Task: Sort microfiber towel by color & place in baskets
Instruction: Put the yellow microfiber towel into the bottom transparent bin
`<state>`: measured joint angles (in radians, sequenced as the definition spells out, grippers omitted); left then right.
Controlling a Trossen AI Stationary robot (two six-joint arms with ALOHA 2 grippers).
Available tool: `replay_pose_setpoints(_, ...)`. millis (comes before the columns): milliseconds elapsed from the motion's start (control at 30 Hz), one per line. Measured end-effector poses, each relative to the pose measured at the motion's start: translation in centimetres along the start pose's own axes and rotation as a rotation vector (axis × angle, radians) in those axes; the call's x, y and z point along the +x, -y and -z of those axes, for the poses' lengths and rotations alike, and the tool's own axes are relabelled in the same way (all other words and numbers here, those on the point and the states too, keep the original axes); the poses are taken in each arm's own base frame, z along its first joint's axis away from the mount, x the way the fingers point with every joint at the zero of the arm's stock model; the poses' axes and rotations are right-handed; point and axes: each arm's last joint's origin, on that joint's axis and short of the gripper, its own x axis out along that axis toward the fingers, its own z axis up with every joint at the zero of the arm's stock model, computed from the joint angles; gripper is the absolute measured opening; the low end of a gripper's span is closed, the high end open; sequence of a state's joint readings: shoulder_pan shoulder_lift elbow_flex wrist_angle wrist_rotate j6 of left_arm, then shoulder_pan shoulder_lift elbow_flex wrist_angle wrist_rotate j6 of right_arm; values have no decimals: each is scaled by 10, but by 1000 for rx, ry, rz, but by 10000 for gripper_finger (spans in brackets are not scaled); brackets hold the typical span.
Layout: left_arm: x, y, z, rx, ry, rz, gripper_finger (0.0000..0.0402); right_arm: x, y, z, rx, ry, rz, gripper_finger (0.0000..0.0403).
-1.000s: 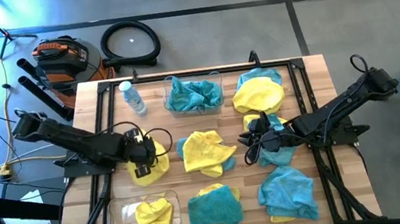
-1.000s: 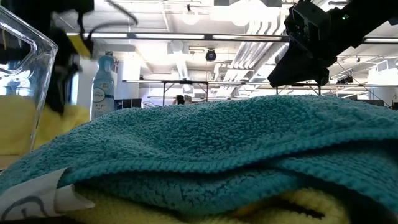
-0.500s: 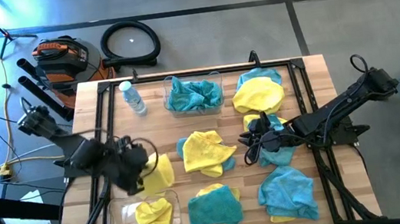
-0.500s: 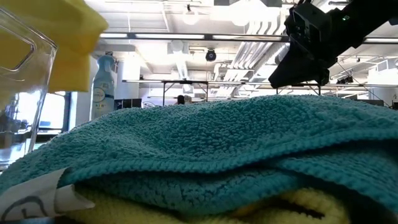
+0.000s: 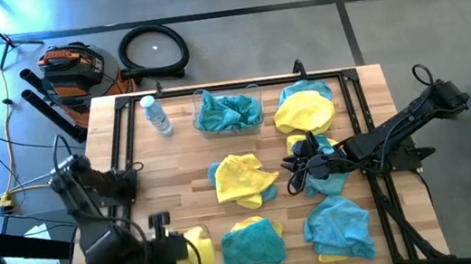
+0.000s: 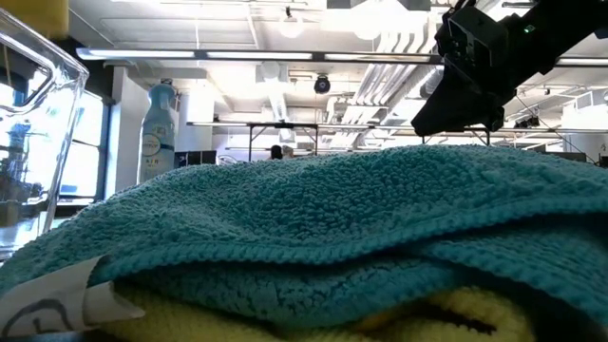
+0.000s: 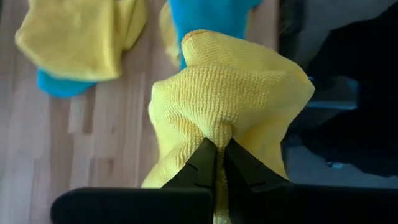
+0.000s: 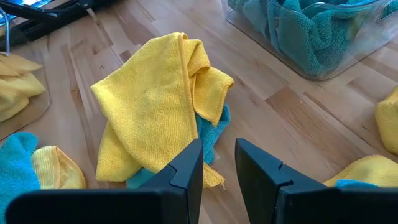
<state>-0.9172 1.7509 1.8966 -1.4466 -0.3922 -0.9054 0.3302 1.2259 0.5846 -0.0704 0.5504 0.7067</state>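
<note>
Left gripper (image 7: pixel 214 163), at seven o'clock, pinches a fuzzy yellow microfiber towel (image 7: pixel 230 106) tight above the clear plastic basket (image 5: pixel 201 232); next, release it inside. Right gripper (image 8: pixel 217 163) hovers half-open, empty, at three o'clock.

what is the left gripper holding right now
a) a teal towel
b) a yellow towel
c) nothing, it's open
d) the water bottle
b: in the left wrist view the left gripper is pinched shut on a bunched yellow towel, and the high view shows that arm carrying it over the near-left corner of the table, while the right gripper waits empty near the table's middle.
</note>
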Motion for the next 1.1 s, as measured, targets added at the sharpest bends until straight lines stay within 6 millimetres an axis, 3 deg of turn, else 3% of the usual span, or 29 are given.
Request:
replay_pose_setpoints(200,-14,18,-15,21,56,27,0,0,0,0,0,0,0,87)
replay_pose_setpoints(400,-7,17,-8,-2,24,-69,0,0,0,0,0,0,0,87)
replay_pose_setpoints(700,41,22,20,-55,-111,-189,0,0,0,0,-8,0,1,87)
replay_pose_setpoints(1100,108,34,51,-97,-101,-142,0,0,0,0,5,0,1,87)
